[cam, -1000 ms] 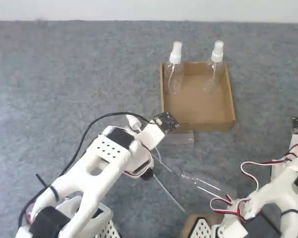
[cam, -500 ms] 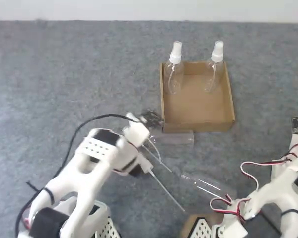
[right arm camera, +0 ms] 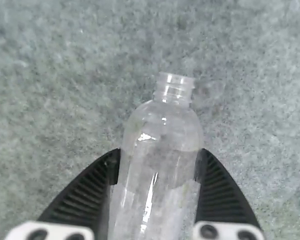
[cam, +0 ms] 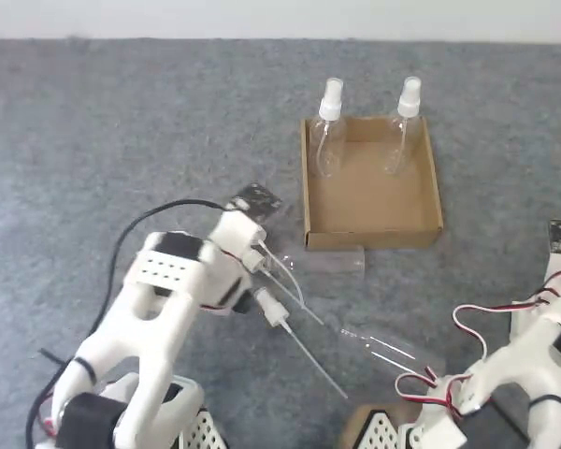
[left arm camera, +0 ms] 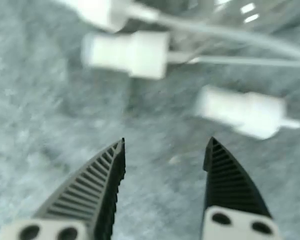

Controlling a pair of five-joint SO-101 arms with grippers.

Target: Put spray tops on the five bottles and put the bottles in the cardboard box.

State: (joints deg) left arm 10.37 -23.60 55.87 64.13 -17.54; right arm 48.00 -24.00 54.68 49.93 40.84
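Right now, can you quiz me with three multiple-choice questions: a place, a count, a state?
1. The capped spray bottles stand: A in the cardboard box; B on the carpet; C in a gripper.
2. Bottles in the box: A one; B two; C five.
3. The left gripper is: A open; B shut on a bottle; C shut on a spray top.
Key: 1A, they stand at its far wall; 2B, two show there; 3A, its jaws stand apart above loose spray tops.

Two bottles (cam: 325, 145) inside cardboard box (cam: 374, 236)
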